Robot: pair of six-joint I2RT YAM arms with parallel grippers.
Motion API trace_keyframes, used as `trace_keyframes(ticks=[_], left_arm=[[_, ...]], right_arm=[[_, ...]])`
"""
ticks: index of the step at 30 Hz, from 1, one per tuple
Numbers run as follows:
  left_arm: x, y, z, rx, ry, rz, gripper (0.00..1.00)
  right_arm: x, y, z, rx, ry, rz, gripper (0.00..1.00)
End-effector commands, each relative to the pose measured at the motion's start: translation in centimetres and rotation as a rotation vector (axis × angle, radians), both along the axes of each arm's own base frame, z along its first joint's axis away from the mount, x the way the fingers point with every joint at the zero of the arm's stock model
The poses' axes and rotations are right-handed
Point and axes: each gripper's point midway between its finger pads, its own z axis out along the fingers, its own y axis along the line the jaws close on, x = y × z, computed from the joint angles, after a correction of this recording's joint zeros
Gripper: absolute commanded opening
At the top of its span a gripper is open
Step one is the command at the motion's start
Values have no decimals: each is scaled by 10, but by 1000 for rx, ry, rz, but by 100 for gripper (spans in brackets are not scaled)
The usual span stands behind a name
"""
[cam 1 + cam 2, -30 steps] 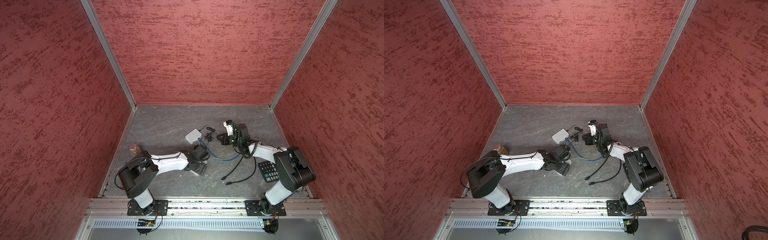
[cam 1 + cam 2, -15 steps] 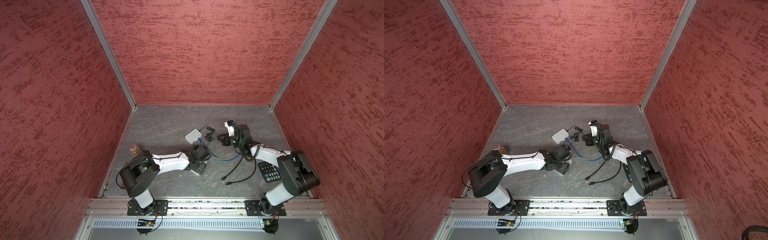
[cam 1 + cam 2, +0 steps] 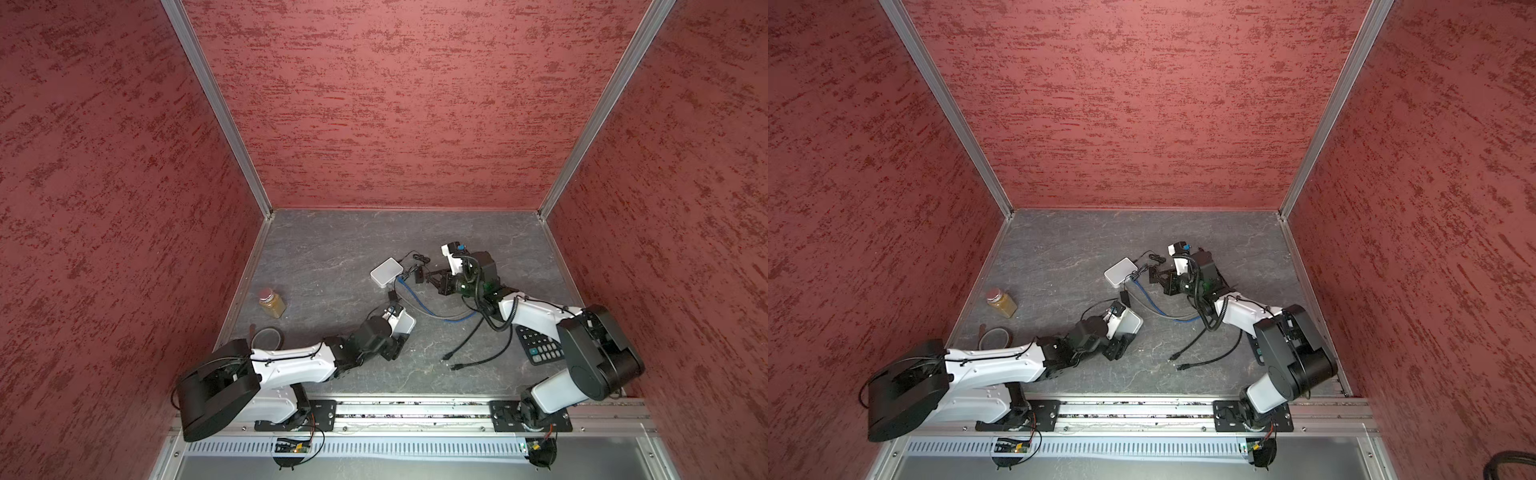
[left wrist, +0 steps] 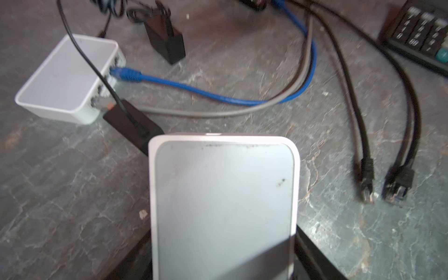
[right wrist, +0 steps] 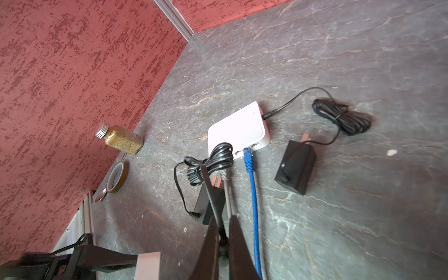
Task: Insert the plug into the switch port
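Right end effector (image 3: pixel 434 282), pinched tight on grey cable (image 5: pixel 228 198), sits nearer: we see plug (image 5: pixel 224 173) aimed 9 o'clock at switch (image 3: pixel 386 272), just beside its ports. Left end effector (image 3: pixel 395 338) grips spare white box (image 4: pixel 223 206).

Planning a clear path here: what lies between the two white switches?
A black power adapter lies between the far switch and the near switch, seen in the left wrist view.

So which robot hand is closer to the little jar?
Left. The left gripper, holding a white switch, is right of the jar; the right gripper is farther right, past it.
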Motion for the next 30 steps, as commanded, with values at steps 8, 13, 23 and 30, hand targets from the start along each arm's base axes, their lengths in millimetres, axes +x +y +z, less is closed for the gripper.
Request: trace_keyframes(ticks=[8,13,23,30], left_arm=[[20,-10,59,-187,-349,-13,47],[25,-14,58,-191,-396,-10,47],[25,-12,80,-221,-506,-18,47],[21,0,89,-236,-539,-4,47]], right_arm=[[-17,28,50,97,-86,66,0],[-26,40,62,124,-108,96,0],[-42,59,103,186,-208,144,0],[-56,64,124,204,-282,172,0]])
